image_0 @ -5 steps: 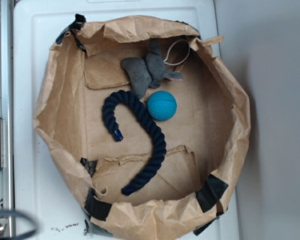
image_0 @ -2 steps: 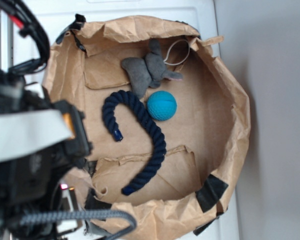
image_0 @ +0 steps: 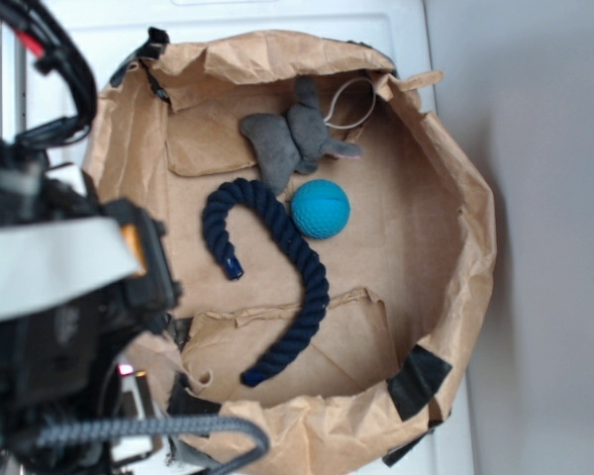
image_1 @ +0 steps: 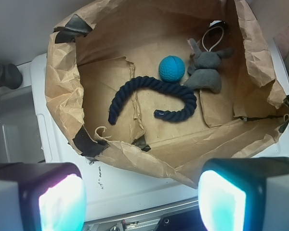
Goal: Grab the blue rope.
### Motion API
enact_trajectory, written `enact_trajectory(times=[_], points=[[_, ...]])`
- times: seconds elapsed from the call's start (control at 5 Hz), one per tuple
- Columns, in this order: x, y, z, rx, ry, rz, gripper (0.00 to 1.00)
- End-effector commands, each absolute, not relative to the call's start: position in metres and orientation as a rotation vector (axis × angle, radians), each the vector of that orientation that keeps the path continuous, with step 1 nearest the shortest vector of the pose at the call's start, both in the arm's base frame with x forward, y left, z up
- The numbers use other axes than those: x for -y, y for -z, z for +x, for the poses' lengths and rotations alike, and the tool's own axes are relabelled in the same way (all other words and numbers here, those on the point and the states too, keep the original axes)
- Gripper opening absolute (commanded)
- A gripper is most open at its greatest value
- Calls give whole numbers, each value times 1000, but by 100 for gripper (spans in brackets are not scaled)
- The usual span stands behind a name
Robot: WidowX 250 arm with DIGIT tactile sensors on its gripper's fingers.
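Note:
The blue rope (image_0: 277, 259) is a thick twisted navy rope, curved like a cane, lying on the floor of the brown paper bag (image_0: 445, 178). Its shiny blue capped end (image_0: 235, 267) points down-left. In the wrist view the rope (image_1: 154, 94) lies in the bag's middle with its cap (image_1: 158, 114) near the bend. My gripper (image_1: 141, 202) is open and empty, its two glowing pads far apart, held high over the white surface outside the bag's near edge. In the exterior view the arm (image_0: 69, 287) fills the left side; the fingers do not show there.
A teal-blue ball (image_0: 321, 209) rests beside the rope's curve, and a grey plush toy (image_0: 289, 139) lies behind it. The bag's crumpled walls (image_1: 62, 91) stand up all round. The bag sits on a white surface (image_1: 120, 178) with a metal rail along its edge.
One second ago the arm was out of the exterior view; it has come in at the left and has hardly moved since. The rope, ball and toy have not moved.

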State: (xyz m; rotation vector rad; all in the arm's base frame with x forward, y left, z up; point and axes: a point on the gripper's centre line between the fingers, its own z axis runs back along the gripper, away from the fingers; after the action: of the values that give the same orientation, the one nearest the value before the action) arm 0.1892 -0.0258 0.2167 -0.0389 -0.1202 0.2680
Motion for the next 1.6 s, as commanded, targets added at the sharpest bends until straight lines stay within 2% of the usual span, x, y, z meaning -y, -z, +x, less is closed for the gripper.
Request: enact_trajectory(times=[0.0,0.4,0.6,0.8,1.0,1.4], points=[[25,-223,191,142,-272,-46,100],[22,-191,234,188,-560,-60,100],[23,-168,257,163,-662,-8,100],[14,-132,274,139,-750,-4,100],[3,-119,278,118,-814,-83,100],[3,-119,278,118,-814,-83,100]])
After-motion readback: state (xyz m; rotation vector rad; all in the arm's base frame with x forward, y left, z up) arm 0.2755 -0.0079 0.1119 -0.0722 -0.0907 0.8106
